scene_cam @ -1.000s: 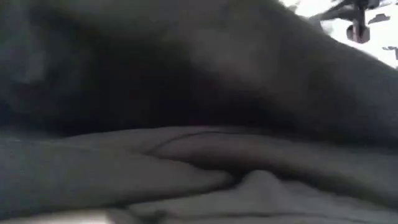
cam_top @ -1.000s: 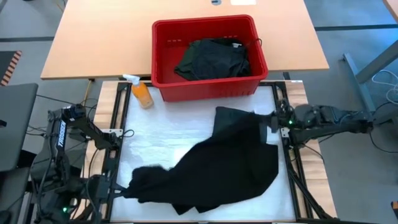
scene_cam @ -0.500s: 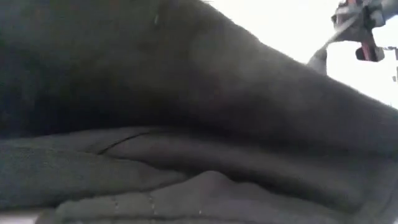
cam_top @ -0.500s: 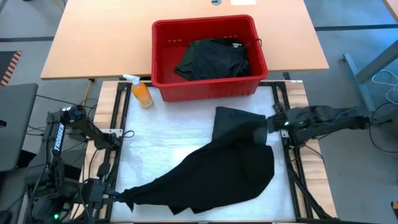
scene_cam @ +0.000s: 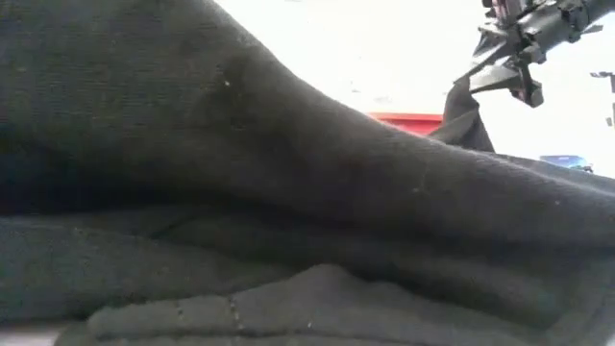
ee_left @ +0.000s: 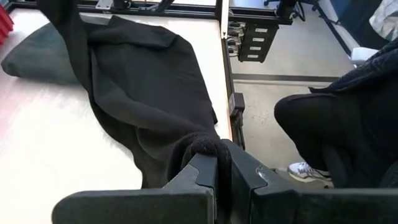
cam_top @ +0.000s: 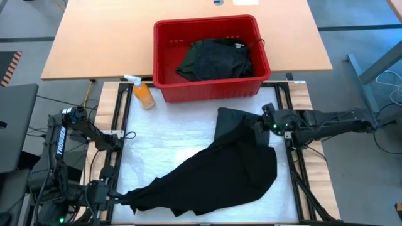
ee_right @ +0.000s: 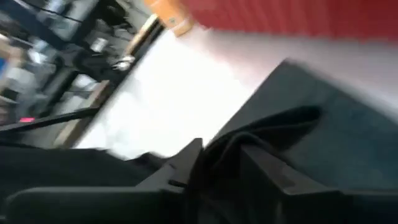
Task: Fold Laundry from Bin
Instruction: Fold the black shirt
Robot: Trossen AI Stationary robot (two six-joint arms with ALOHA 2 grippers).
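The left gripper (ee_left: pixel 222 163) has pulled the black shirt (cam_top: pixel 220 169) flat across the table, still pinching one corner, while the right gripper (cam_top: pixel 269 122) holds on, cloth still between its fingers.

This looks like a robot lab or test room, not a home. A white work mat (cam_top: pixel 157 141) lies in a black metal frame (cam_top: pixel 295 169) with wires running along it at 9 o'clock. A plain wooden desk (cam_top: pixel 94 44) stands at 12 o'clock, on a grey floor (cam_top: pixel 358 19) like in an office. Beside the table a control box (ee_left: pixel 250 40) hangs on the frame. A person's legs (ee_left: pixel 323 137) and a white shoe (ee_left: pixel 303 169) show close by.
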